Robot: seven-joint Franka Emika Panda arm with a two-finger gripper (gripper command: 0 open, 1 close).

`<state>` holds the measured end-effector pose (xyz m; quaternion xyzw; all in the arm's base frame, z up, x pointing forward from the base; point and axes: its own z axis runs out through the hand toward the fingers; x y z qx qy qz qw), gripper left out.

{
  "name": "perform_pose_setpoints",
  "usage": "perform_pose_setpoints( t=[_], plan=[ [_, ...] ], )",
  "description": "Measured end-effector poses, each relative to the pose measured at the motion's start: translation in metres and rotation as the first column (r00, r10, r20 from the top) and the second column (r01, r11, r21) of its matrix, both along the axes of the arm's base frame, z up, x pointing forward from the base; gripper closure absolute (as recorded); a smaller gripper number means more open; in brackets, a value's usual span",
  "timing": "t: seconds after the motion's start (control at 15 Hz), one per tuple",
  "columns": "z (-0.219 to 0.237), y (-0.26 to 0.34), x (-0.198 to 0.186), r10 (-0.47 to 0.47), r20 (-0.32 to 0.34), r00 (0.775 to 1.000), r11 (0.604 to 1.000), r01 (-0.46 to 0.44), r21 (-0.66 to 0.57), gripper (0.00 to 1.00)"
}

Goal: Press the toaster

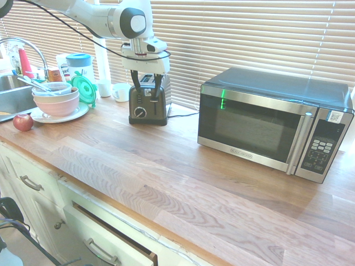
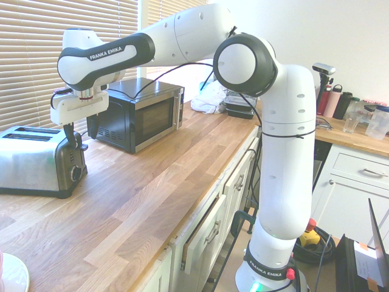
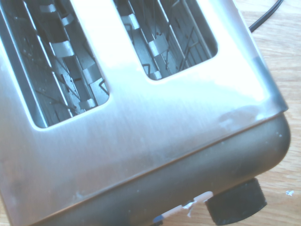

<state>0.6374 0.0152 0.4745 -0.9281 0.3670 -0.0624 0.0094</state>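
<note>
Above the toaster [image 1: 148,103], at ten o'clock on the worktop [image 1: 183,172], the gripper [image 1: 146,83] hangs with jaws wide, holding nothing; the pressing looks not yet done.

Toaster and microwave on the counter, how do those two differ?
The toaster is much smaller than the microwave. The toaster has two open slots on top and a round dial in front; the microwave has a glass door and a button panel. The gripper hangs open over the toaster, not the microwave. Both are steel and black.
</note>
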Motion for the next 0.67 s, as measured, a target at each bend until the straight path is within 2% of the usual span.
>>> perform_pose_setpoints(
  t=[0.67],
  plan=[
    [-0.0008,0.0096,0.0012,0.014,-0.002,1.000,1.000,-0.014,0.000,1.00]
  ],
)
